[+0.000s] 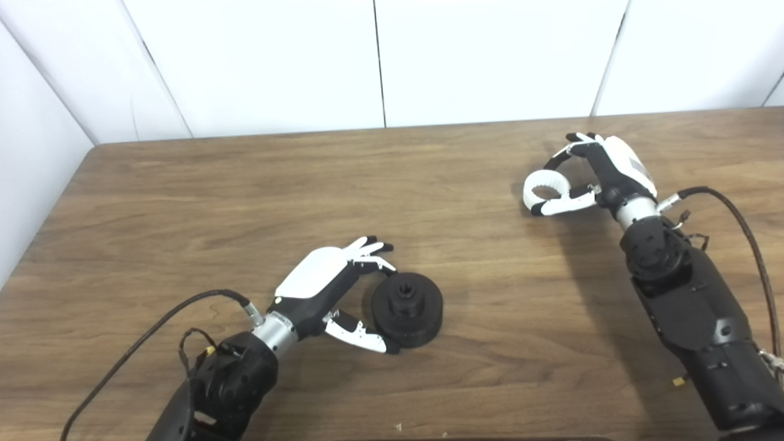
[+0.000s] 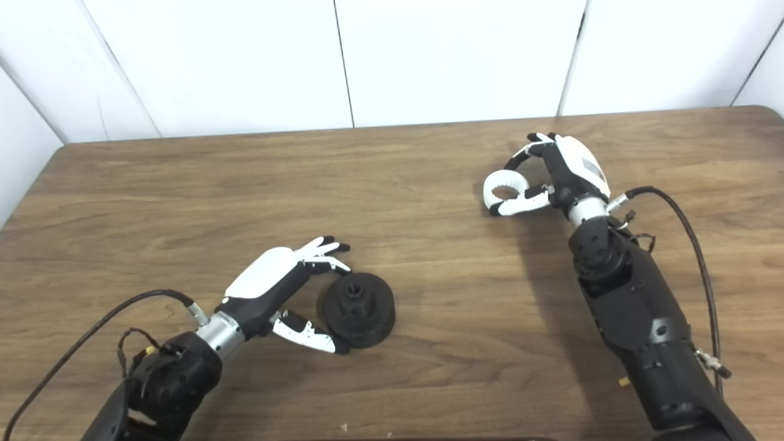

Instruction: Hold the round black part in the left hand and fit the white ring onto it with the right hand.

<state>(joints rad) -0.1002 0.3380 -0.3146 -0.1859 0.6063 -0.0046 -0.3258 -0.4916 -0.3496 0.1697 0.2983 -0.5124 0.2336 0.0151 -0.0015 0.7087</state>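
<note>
So there's a wooden table [image 1: 257, 184] pushed up against white wall panels [image 1: 275, 61], and both arms come up from the near edge. The round black part [image 1: 407, 309] is sitting flat on the tabletop a bit left of center, toward the near side, with its raised hub and center hole pointing up. The left hand [image 1: 334, 288] is right next to it on its left, open and cupped around that side: the fingers [image 1: 370, 248] reach over by the top-left rim and the thumb [image 1: 361, 334] runs along underneath, its dark tip right at the part's lower-left edge. Can't tell whether anything is really pressing on it, and the part looks like it's resting on the wood, not lifted. Over on the far right side the right hand [image 1: 597, 174] has the white ring [image 1: 545, 190], pinched between the curled fingers above and the thumb below. The ring is tilted so you look partly through its hole, and it seems to be just above the table or barely grazing it, hard to say which from here. The two hands are well apart, ring and black part nowhere near each other. Black cables [image 1: 744, 233] loop off both wrists, and there are a few tiny crumbs [image 1: 678, 381] near the front edge.
</note>
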